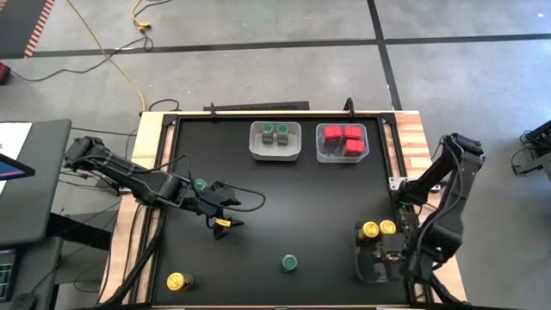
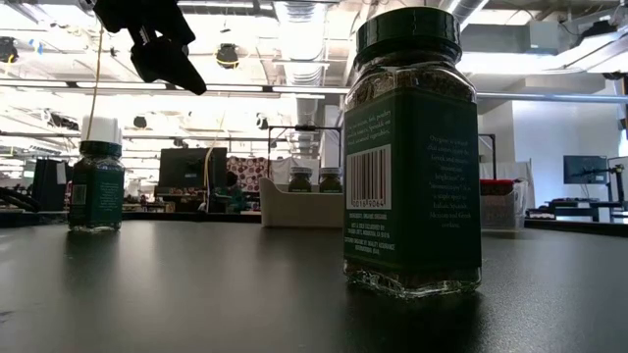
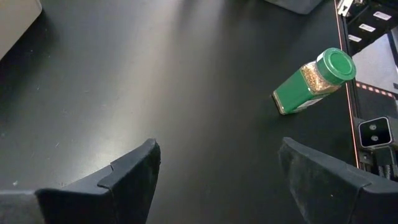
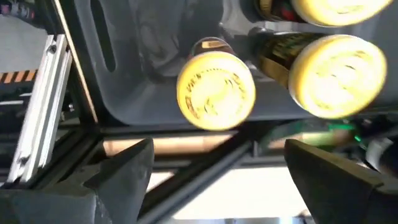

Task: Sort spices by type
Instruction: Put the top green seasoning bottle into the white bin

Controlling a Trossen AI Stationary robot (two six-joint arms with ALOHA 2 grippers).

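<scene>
My left gripper [image 1: 225, 213] [image 3: 217, 180] hangs open over the table's left middle, holding nothing. One green-lidded jar [image 1: 200, 185] stands just behind it. Another green-lidded jar [image 1: 290, 263] [image 3: 314, 81] [image 2: 412, 157] stands on its base near the front edge. A yellow-lidded jar [image 1: 178, 282] stands at the near left. My right gripper [image 1: 385, 256] [image 4: 217, 180] points down, open, above a clear bin [image 1: 366, 263] at the near right. Yellow-lidded jars [image 4: 216, 90] [image 4: 339, 74] stand in that bin.
At the far edge stand a white bin and a clear bin. One [image 1: 275, 153] holds green-lidded jars [image 1: 275, 133]. The other [image 1: 342, 157] holds red boxy containers [image 1: 344, 138]. The dark tabletop between these bins and the loose jars is bare. Metal rails frame the table.
</scene>
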